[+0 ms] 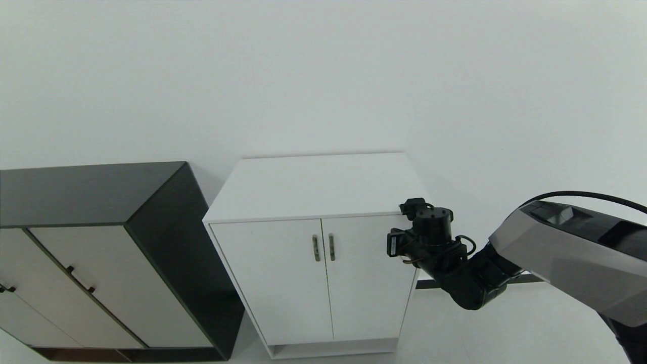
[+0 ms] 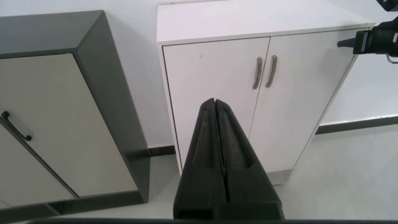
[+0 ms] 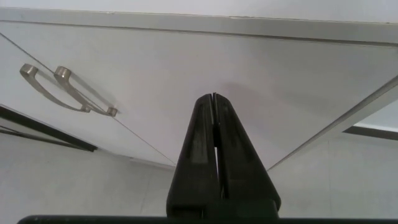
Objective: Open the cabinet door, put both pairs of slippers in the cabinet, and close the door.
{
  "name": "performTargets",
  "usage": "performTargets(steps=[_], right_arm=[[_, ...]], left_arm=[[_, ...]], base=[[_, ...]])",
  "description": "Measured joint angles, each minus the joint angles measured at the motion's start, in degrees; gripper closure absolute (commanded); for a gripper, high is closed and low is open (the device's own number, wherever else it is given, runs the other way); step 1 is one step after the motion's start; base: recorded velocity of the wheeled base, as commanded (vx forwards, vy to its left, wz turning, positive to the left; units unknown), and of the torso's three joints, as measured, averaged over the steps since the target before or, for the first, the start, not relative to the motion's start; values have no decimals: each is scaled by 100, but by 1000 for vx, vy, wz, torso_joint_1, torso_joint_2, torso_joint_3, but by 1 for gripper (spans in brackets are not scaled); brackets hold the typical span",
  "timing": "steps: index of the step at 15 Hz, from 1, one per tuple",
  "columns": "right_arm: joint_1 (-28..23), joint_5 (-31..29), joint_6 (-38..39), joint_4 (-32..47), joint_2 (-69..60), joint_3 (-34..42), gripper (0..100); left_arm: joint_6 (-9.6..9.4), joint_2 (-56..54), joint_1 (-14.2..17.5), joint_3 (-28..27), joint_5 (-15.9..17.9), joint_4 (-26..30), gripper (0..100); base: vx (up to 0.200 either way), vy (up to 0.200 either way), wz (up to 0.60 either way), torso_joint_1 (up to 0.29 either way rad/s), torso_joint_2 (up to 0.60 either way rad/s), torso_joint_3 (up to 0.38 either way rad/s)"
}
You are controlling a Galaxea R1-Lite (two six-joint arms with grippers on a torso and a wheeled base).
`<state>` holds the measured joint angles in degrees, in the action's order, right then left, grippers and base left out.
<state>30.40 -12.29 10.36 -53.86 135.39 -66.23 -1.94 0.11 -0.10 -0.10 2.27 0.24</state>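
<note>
so, white cabinet [image 1: 313, 184], both doors [image 1: 283, 283] shut, twin metal handles [image 1: 316, 247] mid-front; left gripper [image 2: 214, 102] and right gripper [image 3: 214, 98] pressed together.

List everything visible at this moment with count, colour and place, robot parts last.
white boxy two-door cabinet: one, white, centre, against the wall, both doors closed
curved metal door handles: two, silver-grey, side by side where the white doors meet
dark-framed cabinet with beige doors: one, black and beige, left of the white cabinet
dark skirting strip: one, black, along the wall's foot, right of the white cabinet
left end effector: one, black, shut, facing the white cabinet's front
right end effector: one, black, shut, near the right door's upper outer corner
</note>
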Motion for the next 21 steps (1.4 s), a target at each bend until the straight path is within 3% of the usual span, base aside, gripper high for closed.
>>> performTargets(steps=[6,14,17,21], right_arm=[[236,-2,1,-80,-653,916,100],[330,-503,-65,-619,-2709,3608,100],[29,-616,-278,-605,-3721,4735,100],[-747,-618,-596,-584,-4876,6203,100]], left_arm=[[0,0,0,0,2,0,100],[2,0,0,0,2,0,100],[2,0,0,0,0,2,100],[2,0,0,0,0,2,100]], base=[[0,0,0,0,0,0],[0,0,0,0,0,0],[0,0,0,0,0,0],[0,0,0,0,0,0]])
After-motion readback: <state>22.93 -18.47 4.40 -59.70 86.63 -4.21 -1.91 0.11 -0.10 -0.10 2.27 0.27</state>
